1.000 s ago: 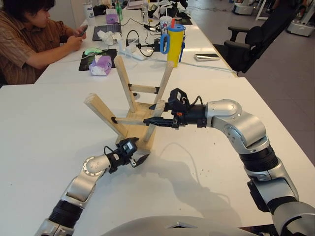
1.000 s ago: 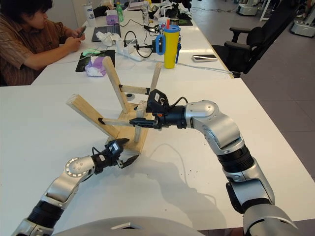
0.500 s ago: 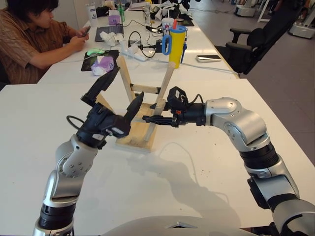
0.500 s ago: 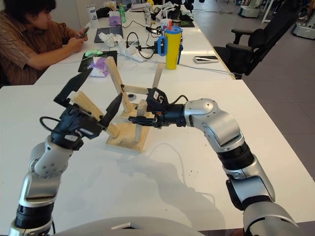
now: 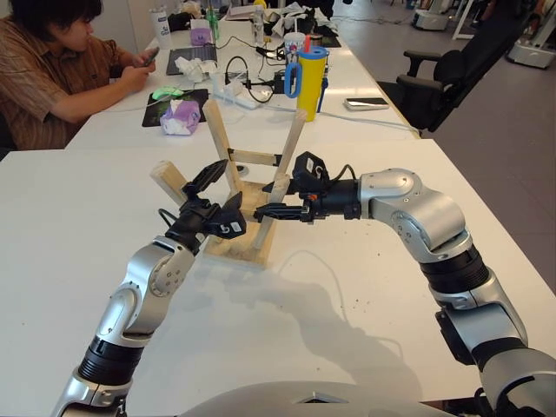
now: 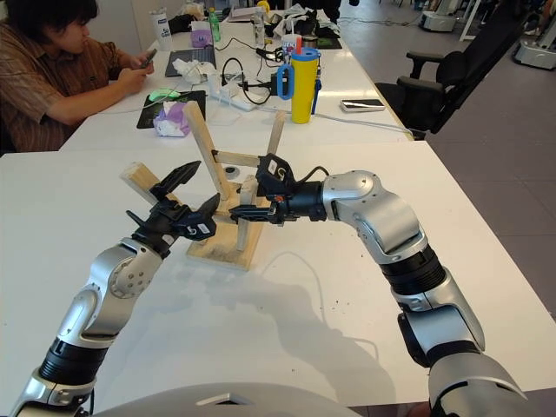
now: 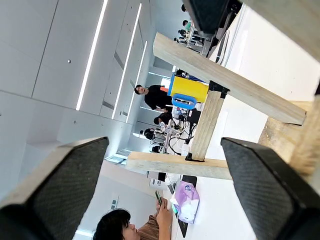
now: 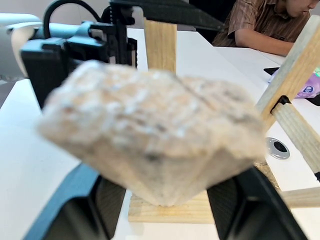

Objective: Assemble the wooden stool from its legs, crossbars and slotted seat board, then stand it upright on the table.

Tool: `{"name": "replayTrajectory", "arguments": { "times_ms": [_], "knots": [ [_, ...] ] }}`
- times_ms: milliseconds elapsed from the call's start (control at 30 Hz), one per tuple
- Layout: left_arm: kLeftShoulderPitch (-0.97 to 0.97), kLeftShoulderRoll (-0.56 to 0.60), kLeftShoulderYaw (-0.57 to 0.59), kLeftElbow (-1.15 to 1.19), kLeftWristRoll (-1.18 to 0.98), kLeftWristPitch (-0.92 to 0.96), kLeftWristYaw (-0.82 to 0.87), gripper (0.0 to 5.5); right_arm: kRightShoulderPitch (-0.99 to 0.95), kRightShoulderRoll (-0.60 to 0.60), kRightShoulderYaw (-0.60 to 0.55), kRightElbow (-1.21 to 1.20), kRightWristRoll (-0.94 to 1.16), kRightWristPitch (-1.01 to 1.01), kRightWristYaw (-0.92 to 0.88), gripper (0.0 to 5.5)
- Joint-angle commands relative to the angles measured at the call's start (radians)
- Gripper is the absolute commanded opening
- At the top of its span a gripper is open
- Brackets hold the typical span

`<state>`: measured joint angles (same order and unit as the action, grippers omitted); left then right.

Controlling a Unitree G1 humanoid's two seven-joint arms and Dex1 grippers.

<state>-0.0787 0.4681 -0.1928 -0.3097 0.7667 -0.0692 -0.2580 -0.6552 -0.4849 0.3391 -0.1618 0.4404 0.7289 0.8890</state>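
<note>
Right wrist view: pincer (image 8: 159, 202) around leg (image 8: 155, 125)

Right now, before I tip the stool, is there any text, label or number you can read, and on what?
No text is readable.
Small pale sticker on the left gripper: too small to read.
Print on the purple packet: blurred.
Markings on the yellow jug: none legible.
Wood of the stool: bare, no marks to see.

A yellow jug (image 5: 310, 82), purple tissue pack (image 5: 178, 117) and phone (image 5: 365, 102) sit on the far table (image 5: 261, 123).
</note>
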Motion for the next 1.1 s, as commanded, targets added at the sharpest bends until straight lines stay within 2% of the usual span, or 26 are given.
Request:
{"name": "replayTrajectory", "arguments": {
  "times_ms": [33, 167, 333, 367, 467, 533, 700, 867, 1033, 1100],
  "knots": [
    [-0.002, -0.111, 0.073, -0.051, -0.227, 0.017, 0.024, 4.2, 0.117, 0.05, 0.029, 0.043, -0.004, -0.056, 0.021, 2.03],
    [0.081, -0.158, 0.159, -0.164, -0.444, -0.038, 0.039, 4.2, 0.163, 0.111, -0.053, 0.027, 0.021, -0.162, -0.022, 2.03],
    [0.327, -0.077, 0.195, -0.146, -0.471, -0.248, 0.034, 4.2, 0.157, 0.136, -0.114, -0.021, 0.024, -0.207, -0.059, 2.03],
    [0.373, -0.061, 0.203, -0.134, -0.477, -0.291, 0.032, 4.2, 0.151, 0.145, -0.137, -0.03, 0.035, -0.204, -0.074, 2.39],
    [0.469, -0.017, 0.197, -0.086, -0.501, -0.395, 0.006, 4.2, 0.126, 0.165, -0.209, -0.087, 0.085, -0.19, -0.114, 2.79],
    [0.483, -0.007, 0.18, -0.039, -0.51, -0.414, -0.01, 4.2, 0.109, 0.168, -0.25, -0.116, 0.12, -0.171, -0.135, 3.1],
    [0.415, -0.035, 0.112, 0.122, -0.51, -0.356, -0.039, 4.2, 0.051, 0.186, -0.362, -0.132, 0.218, -0.144, -0.194, 3.1],
    [0.347, -0.073, 0.106, 0.217, -0.603, -0.271, -0.068, 4.2, -0.118, 0.236, -0.541, -0.138, 0.468, -0.102, -0.329, 2.42],
    [0.323, -0.096, 0.092, 0.264, -0.62, -0.222, -0.071, 4.2, -0.203, 0.271, -0.543, -0.16, 0.528, -0.106, -0.431, 1.66],
    [0.329, -0.099, 0.087, 0.27, -0.61, -0.207, -0.065, 4.2, -0.117, 0.291, -0.457, -0.166, 0.483, -0.076, -0.456, 1.66]
  ]
}}
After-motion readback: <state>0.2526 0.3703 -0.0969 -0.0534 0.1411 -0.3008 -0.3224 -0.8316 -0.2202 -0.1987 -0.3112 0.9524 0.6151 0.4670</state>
